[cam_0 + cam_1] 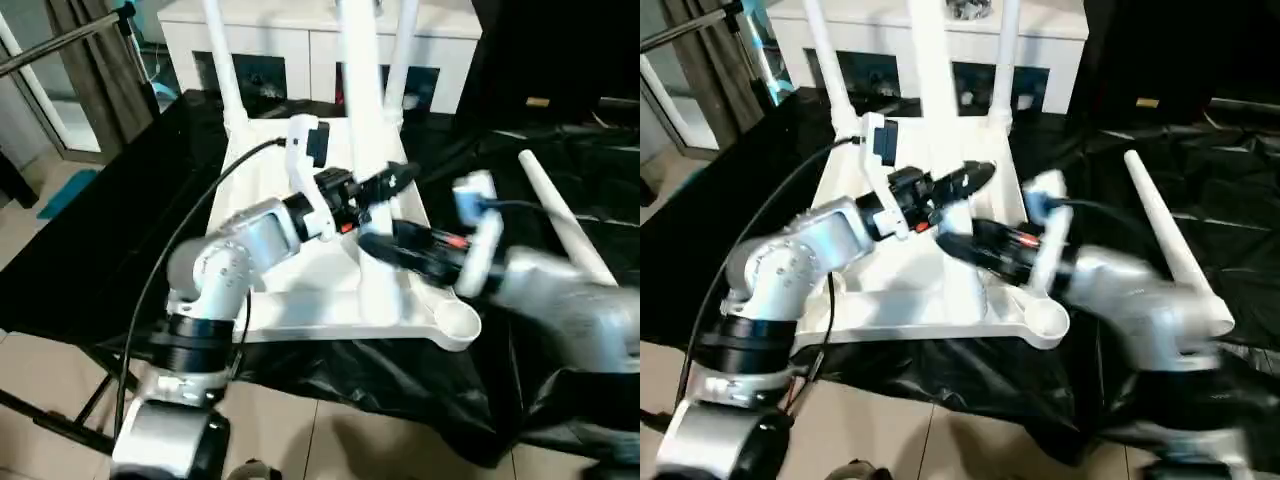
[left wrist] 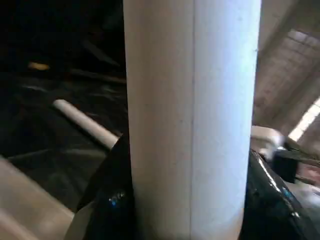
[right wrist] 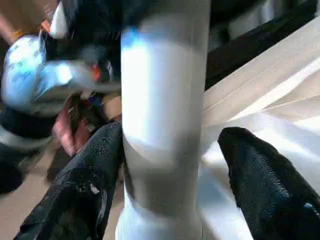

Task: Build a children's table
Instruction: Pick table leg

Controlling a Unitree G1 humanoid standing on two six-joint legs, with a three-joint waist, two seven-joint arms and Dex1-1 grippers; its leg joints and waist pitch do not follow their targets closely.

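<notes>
1. In your head views, the tabletop [image 1: 300,310] lies upside down on the black sheet [image 1: 560,160] in the middle of the frame, ribbed underside up, with an empty round corner socket [image 1: 457,322] at its lower right corner.
2. Two legs stand upright in the tabletop: two thinner-looking ones at the far corners, the far left leg [image 1: 222,60] and the far right leg [image 1: 402,55] near the top of the frame; a third leg is held above the tabletop in the centre.
3. A fourth, loose leg [image 1: 1165,240] lies on the black sheet at the right of the frame, well apart from the tabletop.
4. Your left gripper [image 1: 385,185] reaches in from the lower left and is closed around the third leg partway up; the left wrist view shows the leg [image 2: 192,115] pressed between both dark fingers [image 2: 107,200].
5. Your right gripper [image 1: 975,245] comes in from the right, below the left one, at the foot of the same leg. In the right wrist view one finger [image 3: 95,175] sits against the leg [image 3: 162,125], while the other stands clear of it with a visible gap, so this hand is spread and not clamping.
6. A white cabinet [image 1: 300,40] with glass doors stands behind the table at the top of the frame.
</notes>
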